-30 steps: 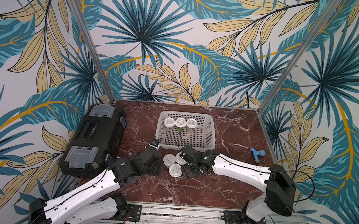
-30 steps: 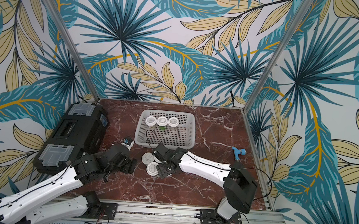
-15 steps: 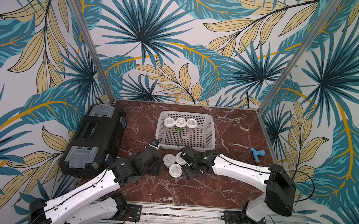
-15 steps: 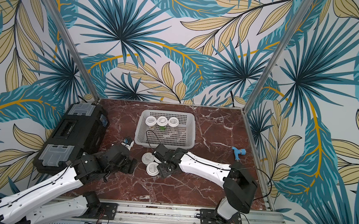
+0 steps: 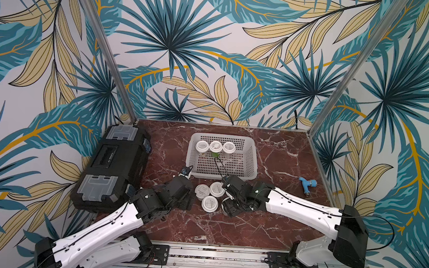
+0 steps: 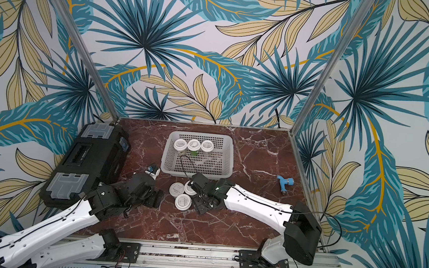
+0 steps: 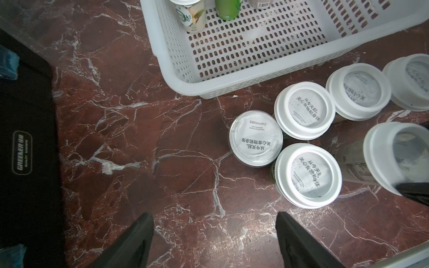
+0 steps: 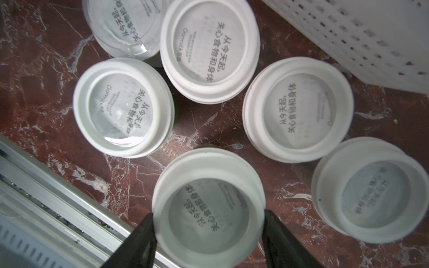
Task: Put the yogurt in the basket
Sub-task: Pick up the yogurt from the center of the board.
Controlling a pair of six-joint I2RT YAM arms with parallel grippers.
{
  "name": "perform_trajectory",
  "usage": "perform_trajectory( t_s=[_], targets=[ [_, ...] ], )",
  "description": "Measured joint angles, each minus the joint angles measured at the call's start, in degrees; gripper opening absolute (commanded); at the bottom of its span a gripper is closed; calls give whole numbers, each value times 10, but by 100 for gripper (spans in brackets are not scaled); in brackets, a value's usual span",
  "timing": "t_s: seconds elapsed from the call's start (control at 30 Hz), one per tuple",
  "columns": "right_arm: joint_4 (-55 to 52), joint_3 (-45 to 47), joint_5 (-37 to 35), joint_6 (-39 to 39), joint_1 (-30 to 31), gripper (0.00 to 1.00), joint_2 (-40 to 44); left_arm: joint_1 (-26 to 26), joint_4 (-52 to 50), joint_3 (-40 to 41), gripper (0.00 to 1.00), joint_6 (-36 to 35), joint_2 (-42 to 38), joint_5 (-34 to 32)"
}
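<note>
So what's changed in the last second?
The right arm has visibly moved in the top views. The right gripper is clamped on a cup near the basket. The left gripper is open and empty. The left gripper, the table cups and the basket's three cups stayed put.

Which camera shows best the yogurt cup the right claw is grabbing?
The right wrist view: the yogurt cup sits close, held in the right gripper, lid print readable. The left wrist view shows it tilted and partly cut off. In both top views the arm hides nearly all of it.
</note>
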State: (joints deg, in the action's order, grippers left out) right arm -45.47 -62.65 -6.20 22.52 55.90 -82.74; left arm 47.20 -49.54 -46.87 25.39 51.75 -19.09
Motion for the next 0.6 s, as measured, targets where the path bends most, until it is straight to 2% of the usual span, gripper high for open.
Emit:
perform_trajectory(
  t_s=[0.33, 0.6],
  targets=[
    [-46, -19, 10, -17, -3, 70, 45, 0, -9, 0, 87, 0, 2, 0],
    [-76, -93, 18, -46, -33, 70, 50, 0, -14, 0, 87, 0, 3, 0]
  ],
)
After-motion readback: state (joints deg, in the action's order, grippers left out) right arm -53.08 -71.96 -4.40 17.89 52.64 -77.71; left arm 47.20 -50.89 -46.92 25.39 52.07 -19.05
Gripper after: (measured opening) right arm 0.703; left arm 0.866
